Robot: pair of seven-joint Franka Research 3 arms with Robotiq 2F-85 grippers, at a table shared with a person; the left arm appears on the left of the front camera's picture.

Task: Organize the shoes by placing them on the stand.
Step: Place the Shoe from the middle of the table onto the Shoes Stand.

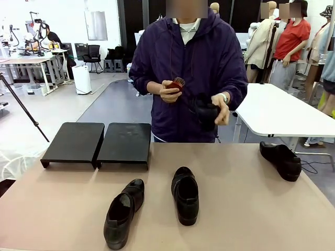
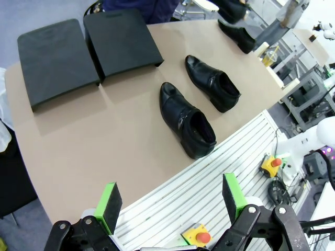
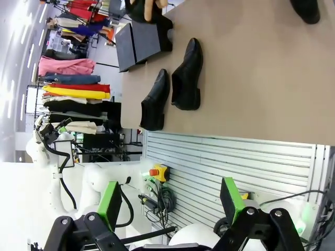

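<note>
Surface: tan top (image 1: pixel 251 209) in a busy workshop, and a person (image 1: pixel 191 68) stands at its far edge.
Stand: the stand (image 1: pixel 97 144) sits far left, two black panels side by side, both bare.
Shoes on the surface: the near-left shoe (image 1: pixel 123 212) and the centre shoe (image 1: pixel 185 194) lie close together near us. The far-right shoe (image 1: pixel 281 159) lies well apart from them.
Shoe in the air: the person grips the fourth shoe (image 1: pixel 205 110) in one hand (image 1: pixel 220 109), above the far edge.
Left end effector: the left end effector (image 2: pixel 170 204) is spread wide with nothing in it, and it hangs over the slatted rail (image 2: pixel 209 183) just short of the surface.
Right end effector: the right end effector (image 3: pixel 170 204) is the same, wide apart, empty and back over the rail.
Key relation: from the left end effector, the near-left shoe lies ahead, with the stand beyond it. The shoe's long axis runs near to far, heel towards us and toe angled far-right.
Our call: the left arm looks the nearer one, for that shoe and for the stand.
</note>
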